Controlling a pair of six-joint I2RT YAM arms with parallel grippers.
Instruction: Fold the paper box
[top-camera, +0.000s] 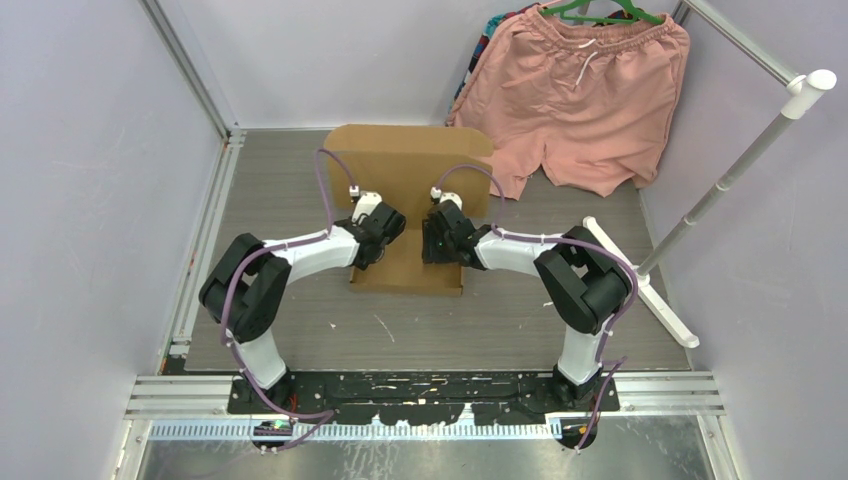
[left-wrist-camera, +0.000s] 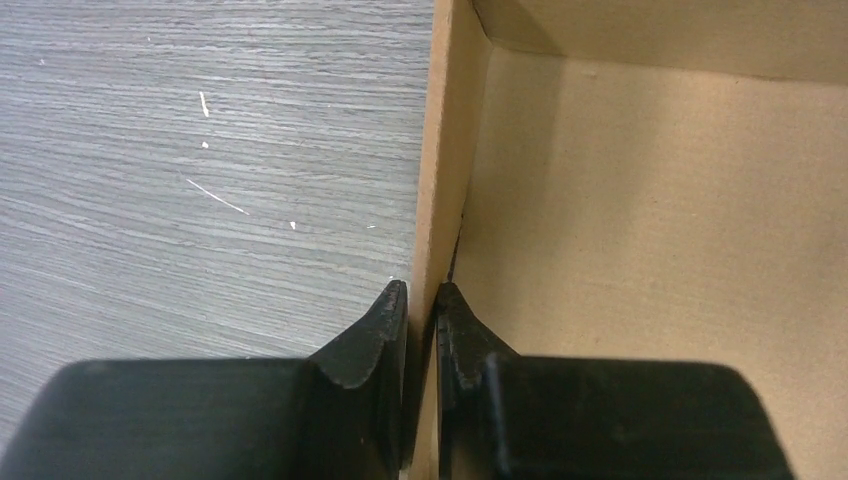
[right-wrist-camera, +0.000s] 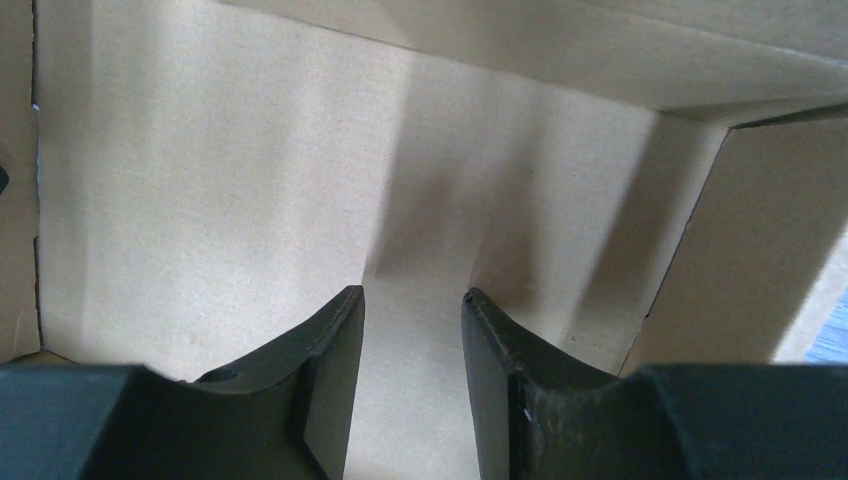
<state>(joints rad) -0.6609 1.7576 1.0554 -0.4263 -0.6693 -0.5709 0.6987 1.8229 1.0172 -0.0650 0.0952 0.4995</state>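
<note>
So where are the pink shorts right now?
In the overhead view, the pink shorts hang from a green hanger at the far right, just right of the paper box and left of the white pole.

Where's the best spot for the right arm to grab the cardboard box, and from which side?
Probably the upright right wall of the box, since it is a thin standing panel. Come down from above so the right fingers straddle its top edge, as the left fingers pinch the left wall.
</note>
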